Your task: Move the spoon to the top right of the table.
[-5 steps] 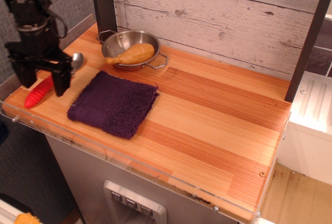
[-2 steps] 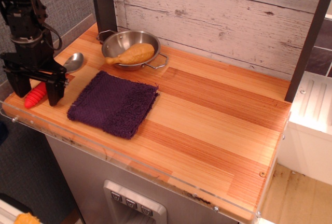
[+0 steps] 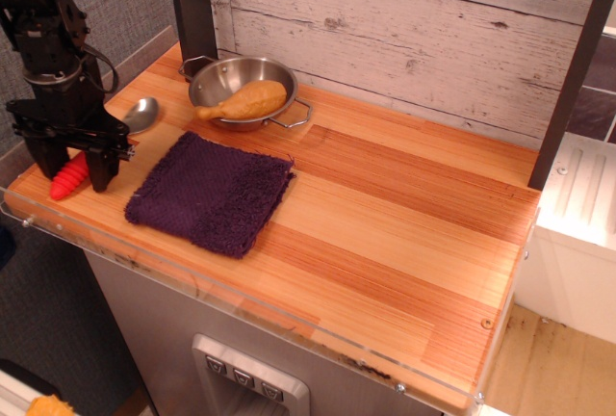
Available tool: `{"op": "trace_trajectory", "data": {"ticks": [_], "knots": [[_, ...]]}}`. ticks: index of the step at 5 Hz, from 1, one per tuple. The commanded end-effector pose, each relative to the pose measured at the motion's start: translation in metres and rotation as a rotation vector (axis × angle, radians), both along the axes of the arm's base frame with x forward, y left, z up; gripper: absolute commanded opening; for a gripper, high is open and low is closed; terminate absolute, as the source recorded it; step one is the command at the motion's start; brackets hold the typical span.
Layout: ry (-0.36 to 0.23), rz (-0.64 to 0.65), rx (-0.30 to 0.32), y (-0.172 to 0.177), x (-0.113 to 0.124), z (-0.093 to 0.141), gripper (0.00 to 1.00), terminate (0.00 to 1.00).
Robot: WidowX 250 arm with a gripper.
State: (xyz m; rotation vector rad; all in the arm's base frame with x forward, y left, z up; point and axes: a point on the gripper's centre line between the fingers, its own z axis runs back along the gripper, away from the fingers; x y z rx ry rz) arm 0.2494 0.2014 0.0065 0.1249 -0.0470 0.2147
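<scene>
The spoon lies on the wooden table [image 3: 404, 233] at its left end. Its silver bowl [image 3: 141, 113] points toward the back and its red ribbed handle [image 3: 67, 180] points toward the front left corner. My black gripper [image 3: 75, 170] is down at the table surface over the handle. One finger [image 3: 48, 158] stands on the handle's left side and the other on its right, both pressed against it. The spoon still rests on the wood.
A dark purple knitted cloth [image 3: 212, 195] lies just right of the gripper. A steel pan [image 3: 214, 81] holding a yellow-brown drumstick toy [image 3: 248, 100] sits behind it. A white plank wall runs along the back, and a dark post [image 3: 192, 2] stands behind the pan.
The gripper came down from above the spoon to the table and its fingers drew closer together around the red handle. The spoon has shifted slightly to the right.
</scene>
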Motion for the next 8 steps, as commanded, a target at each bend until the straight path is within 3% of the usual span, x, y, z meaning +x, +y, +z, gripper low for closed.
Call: {"op": "trace_trajectory", "data": {"ticks": [1, 2, 4, 5, 6, 8], "knots": [[-0.026, -0.007, 0.007, 0.002, -0.004, 0.01, 0.0, 0.0], [-0.062, 0.017, 0.04, 0.002, -0.009, 0.033, 0.0, 0.0], [-0.14, 0.172, 0.091, -0.044, -0.016, 0.121, 0.0, 0.0], [-0.138, 0.172, 0.013, -0.09, 0.0, 0.136, 0.0, 0.0], [-0.112, 0.09, -0.087, -0.138, 0.031, 0.117, 0.0, 0.0], [-0.113, -0.126, -0.091, -0.239, 0.065, 0.086, 0.0, 0.0]]}}
